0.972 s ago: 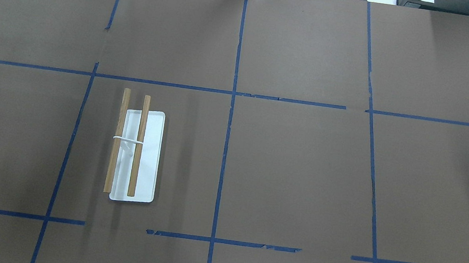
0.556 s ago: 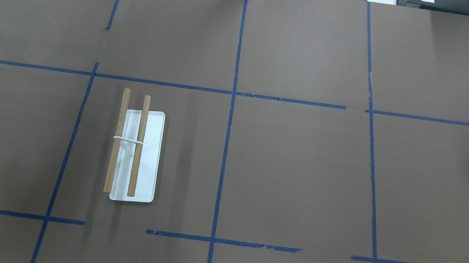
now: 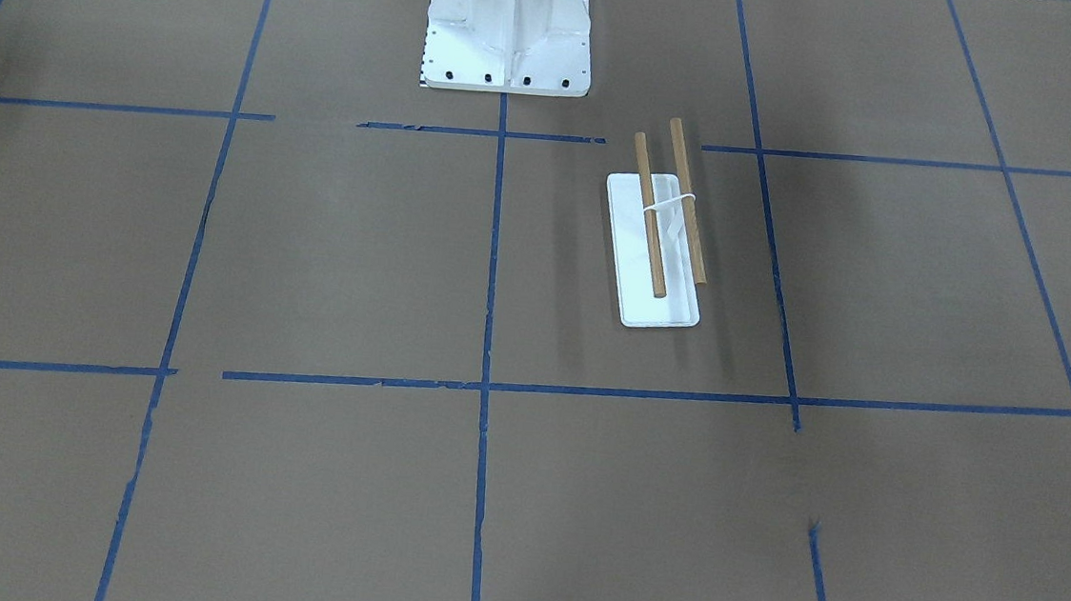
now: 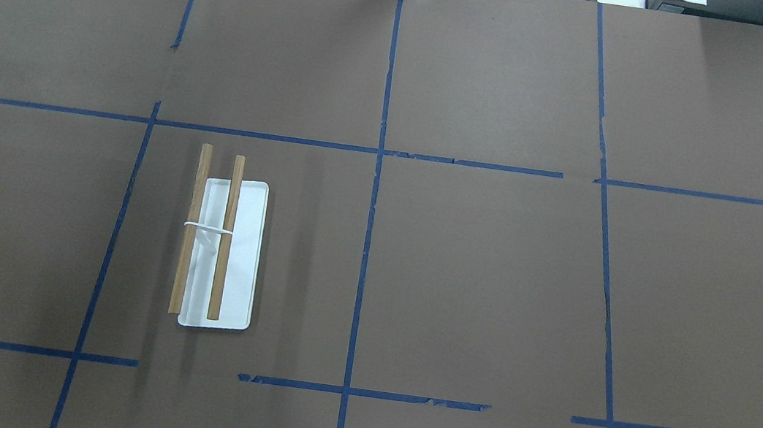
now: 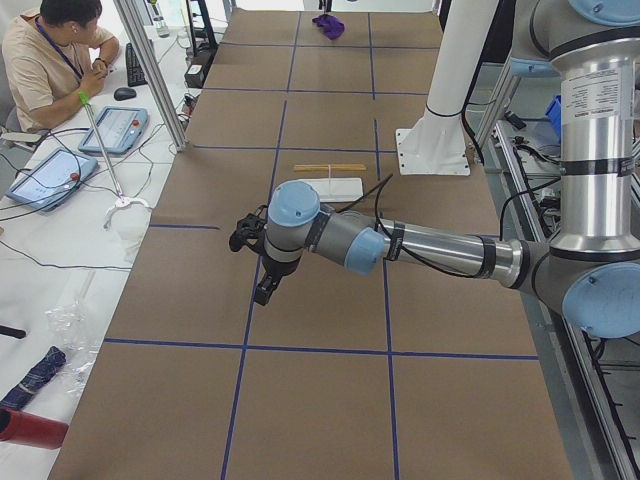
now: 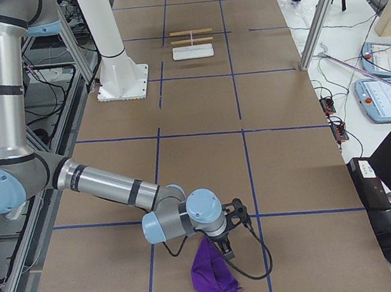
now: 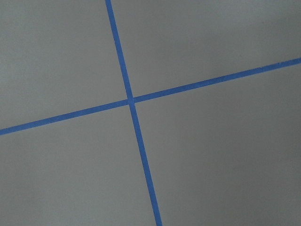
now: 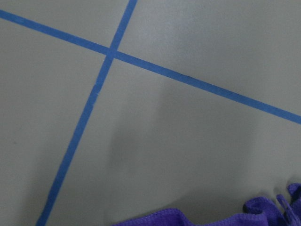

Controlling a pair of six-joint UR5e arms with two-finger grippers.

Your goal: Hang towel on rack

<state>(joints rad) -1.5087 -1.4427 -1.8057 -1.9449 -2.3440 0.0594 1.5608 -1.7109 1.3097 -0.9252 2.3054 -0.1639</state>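
Note:
The rack (image 4: pixel 243 255) stands left of the table's centre line: a flat white base, two parallel wooden rods and a white wire. It also shows in the front-facing view (image 3: pixel 633 251) and both side views (image 5: pixel 335 187) (image 6: pixel 192 51). The purple towel (image 6: pixel 215 280) lies crumpled at the table's far right end, out of the overhead view; its edge shows in the right wrist view (image 8: pixel 188 219). My right gripper (image 6: pixel 223 247) points down at the towel's near edge; I cannot tell if it is open or shut. My left gripper (image 5: pixel 262 290) hangs over bare table; I cannot tell its state.
The white bolted pedestal (image 3: pixel 510 21) stands at the robot's side of the table. Blue tape lines cross the brown table cover (image 4: pixel 491 280). An operator (image 5: pixel 55 55) sits across the table from the robot, with tablets and cables on the side bench.

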